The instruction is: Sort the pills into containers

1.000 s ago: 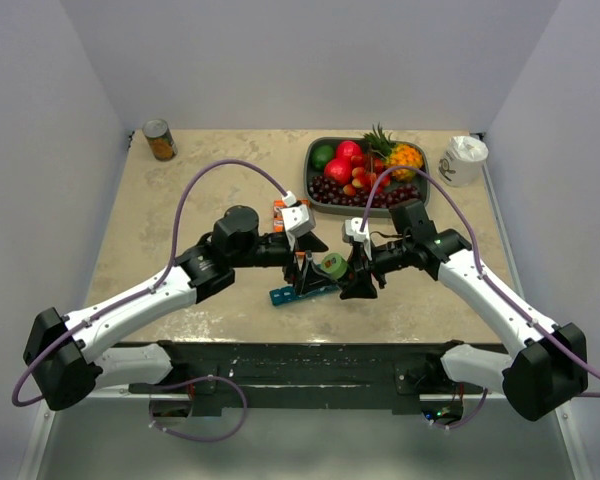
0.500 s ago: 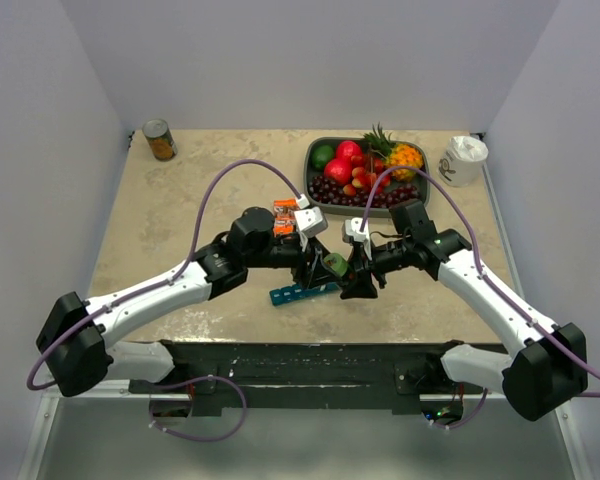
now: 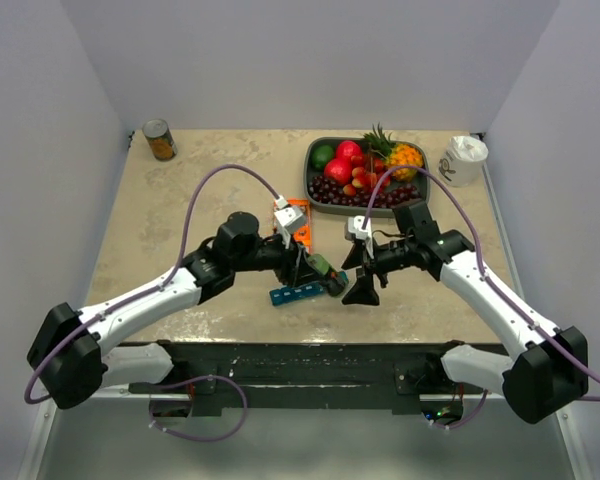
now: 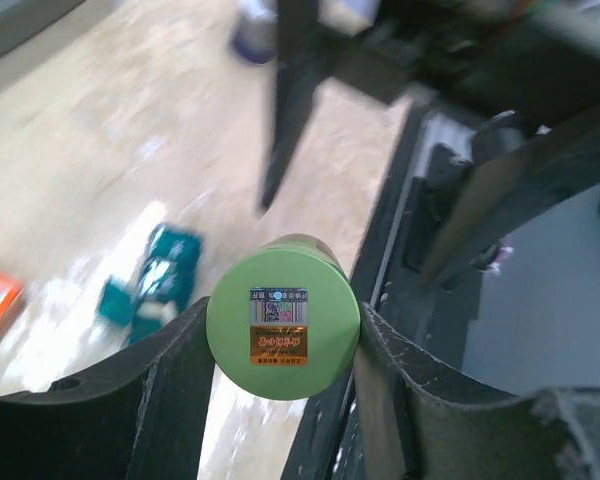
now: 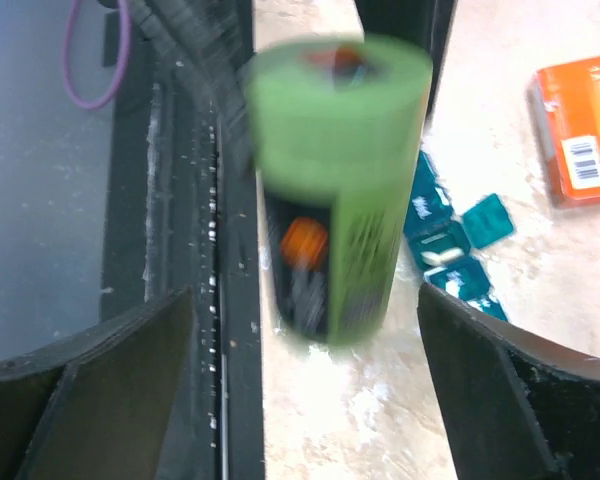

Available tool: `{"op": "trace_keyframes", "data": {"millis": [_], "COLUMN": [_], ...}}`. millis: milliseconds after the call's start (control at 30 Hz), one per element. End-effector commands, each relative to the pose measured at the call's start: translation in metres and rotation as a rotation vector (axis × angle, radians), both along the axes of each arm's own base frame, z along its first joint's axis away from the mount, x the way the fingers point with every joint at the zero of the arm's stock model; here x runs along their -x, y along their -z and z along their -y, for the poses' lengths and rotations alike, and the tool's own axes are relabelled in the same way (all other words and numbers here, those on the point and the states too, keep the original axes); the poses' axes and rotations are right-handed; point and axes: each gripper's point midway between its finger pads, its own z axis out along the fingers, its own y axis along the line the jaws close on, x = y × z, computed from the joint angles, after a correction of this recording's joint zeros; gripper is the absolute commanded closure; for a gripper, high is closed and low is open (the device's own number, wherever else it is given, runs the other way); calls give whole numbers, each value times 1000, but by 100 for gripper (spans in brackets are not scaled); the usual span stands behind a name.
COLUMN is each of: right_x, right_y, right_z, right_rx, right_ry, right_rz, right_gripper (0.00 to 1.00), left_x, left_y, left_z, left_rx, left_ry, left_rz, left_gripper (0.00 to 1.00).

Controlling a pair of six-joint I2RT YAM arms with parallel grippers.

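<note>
Two white robot arms meet over the near middle of a beige, stone-patterned table top point(image 3: 180, 200). The left gripper point(image 4: 280, 320) is clamped on a small green cylindrical bottle point(image 5: 335, 180), both fingers pressed against its sides. The right gripper point(image 5: 305, 295) stands wide apart with the bottle just beyond its fingertips, gripping nothing. The narrow teal-blue plastic pill organiser point(image 3: 298, 293) lies on the table just below the bottle, one lid apparently flipped up. The step looks like readying the bottle for pouring. The next move likely calls for tipping it over one compartment, though blur hides whether a cap is on. Further back sit a flat orange packet point(image 3: 292, 213), a grey tray of fruit point(image 3: 308, 165), a tin can point(image 3: 160, 139) and a white cup point(image 3: 464, 159) — all enclosed by plain pale walls.
</note>
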Motion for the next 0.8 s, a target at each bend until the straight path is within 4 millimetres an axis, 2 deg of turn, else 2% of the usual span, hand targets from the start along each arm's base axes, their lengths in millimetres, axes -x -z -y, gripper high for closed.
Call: {"op": "trace_keyframes", "data": {"millis": [0,33,67,100,167,200,233,300,400,467,600,667,767], "right_x": [-24,-30,-40,-44,-57,-63,-66,-71,-72,-73,-70,-68,-63], "right_y": [-16,-18,-20,-19,-15,-14,-6,-1,0,1,9,12,15], "right_z": [11,14,22,26,37,40,44,50,51,52,54,54,52], "right_rx": [-2,3,5,8,24,27,54,69,71,74,90,93,87], "right_ry": [93,124,170,202,270,296,325,354,359,365,350,328,278], "right_rz": [76,83,89,82,99,110,114,117,117,118,129,137,154], "right_gripper": [1,1,1,1,1,1,1,1,1,1,1,1,1], "left_x": [-33,-39,-45,-52,-70,-84,-91,-111,-132,-141,-163,-169,-177], "left_y": [2,15,18,25,25,26,27,36,58,70,80,91,96], "left_z": [-46,-63,-74,-93,-124,-154,-170,-222,-271,-282,-310,-317,-330], "left_rx": [-9,-68,-93,-151,-195,-242,-270,-379,-451,-461,-492,-517,-553], "left_ry": [-260,-326,-373,-460,-605,-735,-803,-1002,-1154,-1185,-1271,-1278,-1306], "left_rz": [-76,-124,-127,-126,-108,-79,-63,-15,-62,-92,-93,-132,-142], "left_gripper": [100,100,100,100,100,100,100,100,100,100,100,100,100]}}
